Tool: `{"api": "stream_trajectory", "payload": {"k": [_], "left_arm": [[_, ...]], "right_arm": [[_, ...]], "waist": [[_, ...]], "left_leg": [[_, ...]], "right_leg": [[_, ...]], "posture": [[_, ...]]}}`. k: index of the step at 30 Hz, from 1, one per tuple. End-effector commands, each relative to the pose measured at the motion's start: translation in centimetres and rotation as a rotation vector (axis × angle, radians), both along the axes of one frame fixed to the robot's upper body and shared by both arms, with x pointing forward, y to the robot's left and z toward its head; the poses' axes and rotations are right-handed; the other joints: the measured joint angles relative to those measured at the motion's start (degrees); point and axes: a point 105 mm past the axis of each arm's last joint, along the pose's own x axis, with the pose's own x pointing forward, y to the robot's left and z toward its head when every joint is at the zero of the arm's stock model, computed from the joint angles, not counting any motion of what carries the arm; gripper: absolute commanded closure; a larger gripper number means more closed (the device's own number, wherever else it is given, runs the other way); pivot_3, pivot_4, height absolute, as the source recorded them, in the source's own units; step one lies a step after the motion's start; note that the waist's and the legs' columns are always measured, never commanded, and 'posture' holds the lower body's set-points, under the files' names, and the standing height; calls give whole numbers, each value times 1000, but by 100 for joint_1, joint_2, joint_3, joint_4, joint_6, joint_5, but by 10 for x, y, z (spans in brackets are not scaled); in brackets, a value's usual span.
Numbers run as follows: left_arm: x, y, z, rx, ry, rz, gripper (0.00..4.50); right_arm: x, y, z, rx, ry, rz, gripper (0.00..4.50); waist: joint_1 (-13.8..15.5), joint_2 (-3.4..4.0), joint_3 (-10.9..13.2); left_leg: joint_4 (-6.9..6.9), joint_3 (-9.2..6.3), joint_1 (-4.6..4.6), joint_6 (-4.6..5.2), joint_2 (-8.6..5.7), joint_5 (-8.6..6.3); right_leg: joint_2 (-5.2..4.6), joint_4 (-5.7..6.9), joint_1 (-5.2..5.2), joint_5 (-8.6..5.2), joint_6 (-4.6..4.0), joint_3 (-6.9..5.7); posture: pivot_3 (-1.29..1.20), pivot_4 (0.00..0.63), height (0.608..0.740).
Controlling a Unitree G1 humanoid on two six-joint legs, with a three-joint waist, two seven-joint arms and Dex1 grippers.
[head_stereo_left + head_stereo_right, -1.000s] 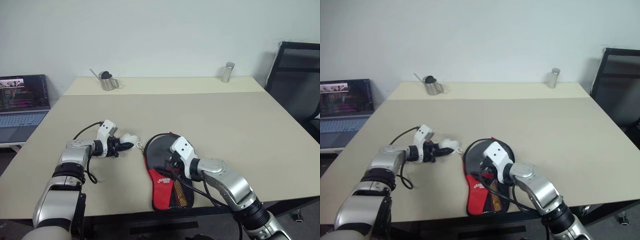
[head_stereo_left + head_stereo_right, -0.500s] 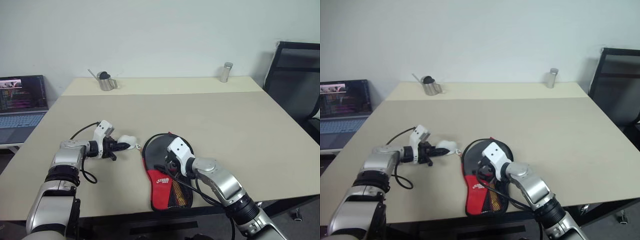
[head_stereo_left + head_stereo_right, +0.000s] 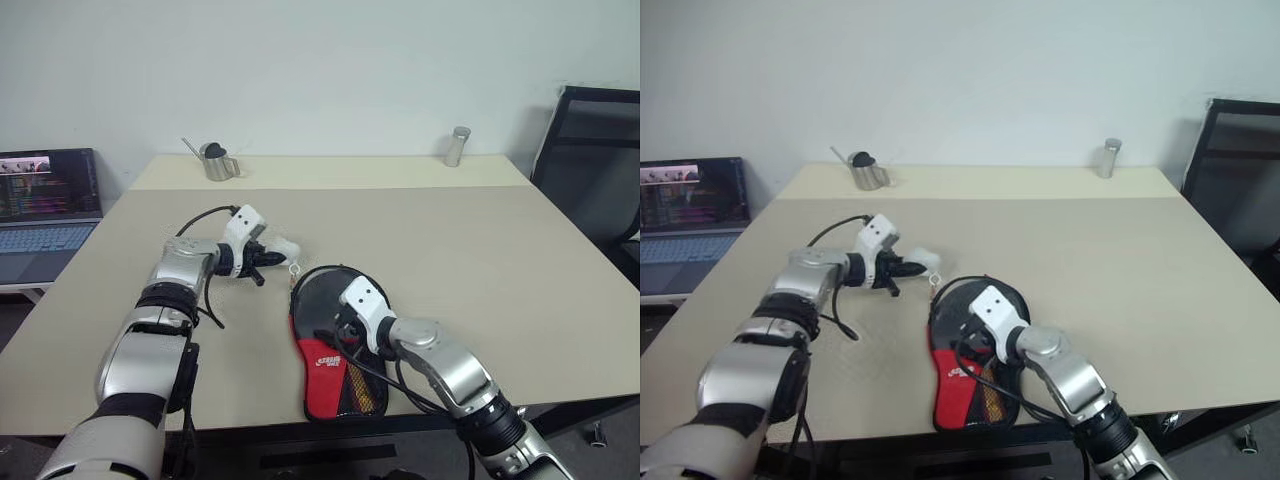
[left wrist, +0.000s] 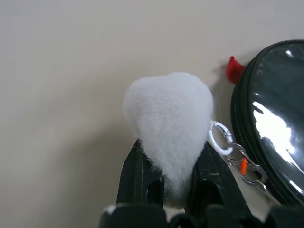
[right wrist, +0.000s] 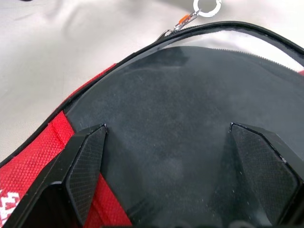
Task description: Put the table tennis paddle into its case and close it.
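- Paddle point(image 5: 190, 142) lies inside the case point(image 3: 335, 385) at the near middle of the worktop point(image 3: 450, 230), black face showing.
- Our left end effector point(image 4: 178, 178), clamped on the white fluffy pull point(image 4: 171, 123) clipped to the zipper, has lifted and swung right since a second ago; we judge zipping has begun.
- Our right end effector point(image 5: 166, 137), jaws wide apart, still rests on the case.

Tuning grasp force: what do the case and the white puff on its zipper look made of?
Case: soft fabric, judging by the woven red narrow end with mesh; its round black part is glossy, seemingly clear plastic, with glare patches. Puff: fluffy white plush or fleece, with fuzzy fibres at the edges, squeezed in the left pincer. Ring: white, shiny, plastic or coated metal.
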Motion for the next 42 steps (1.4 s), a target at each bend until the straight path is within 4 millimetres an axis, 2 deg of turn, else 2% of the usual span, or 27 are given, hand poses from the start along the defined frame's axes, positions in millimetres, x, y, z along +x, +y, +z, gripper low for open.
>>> {"api": "stream_trajectory", "payload": {"k": [1, 6, 10, 23, 29, 33, 36, 39, 42], "left_arm": [[12, -3, 24, 59, -113, 32, 4294], [20, 0, 22, 163, -163, 93, 4294], [26, -10, 29, 163, -212, 115, 4294], [38, -83, 56, 144, -394, 61, 4294], [34, -124, 63, 198, -480, -47, 4294], [24, -157, 60, 239, -510, -178, 4294], [13, -185, 56, 241, -514, -294, 4294], [-8, -220, 49, 212, -503, -465, 4294], [-23, -240, 45, 169, -485, -572, 4294]], "right_arm": [[-1, -15, -28, -93, 81, -66, 0], [-4, -15, -30, -93, 93, -74, 0], [-6, -15, -34, -99, 109, -72, 0], [-11, -5, -43, -101, 143, -48, 0], [-14, -2, -46, -102, 153, -43, 0], [-15, -1, -47, -101, 158, -41, 0], [-16, -1, -47, -100, 161, -42, 0], [-16, 0, -48, -97, 163, -43, 0], [-16, 1, -48, -94, 163, -44, 0]], "waist": [[4, 0, 0], [5, 0, 0], [18, -2, -1], [-6, -2, -1], [-5, -3, -2], [-4, -3, -2], [-5, -2, -2], [-4, -1, -3], [-4, 0, -4]], "left_leg": [[0, -2, 0, 0, 0, 0], [0, -2, 0, 0, 0, 0], [1, -7, -2, 0, 0, 0], [1, -6, 0, 0, -2, 0], [1, -5, 2, 0, -1, 0], [0, -4, 2, 0, -1, 0], [0, -3, 2, 0, -1, 0], [-1, -2, 2, 0, -1, 0], [-1, -1, 1, 0, -3, 0]], "right_leg": [[0, 0, 1, 0, 0, -1], [-1, -1, 1, 0, 0, -4], [-4, -2, 3, 0, 0, -8], [-4, 0, 4, 0, 0, -11], [-3, 1, 4, 0, 0, -14], [-2, 0, 4, 0, 0, -15], [-2, 0, 3, 0, 1, -15], [-2, -1, 3, 0, 0, -15], [-2, -4, 4, -1, 0, -16]], "posture": [[0, 150, 740], [0, 150, 740], [0, 150, 740], [0, 150, 740], [0, 150, 740], [0, 150, 740], [0, 150, 740], [0, 150, 740], [0, 150, 740]]}}
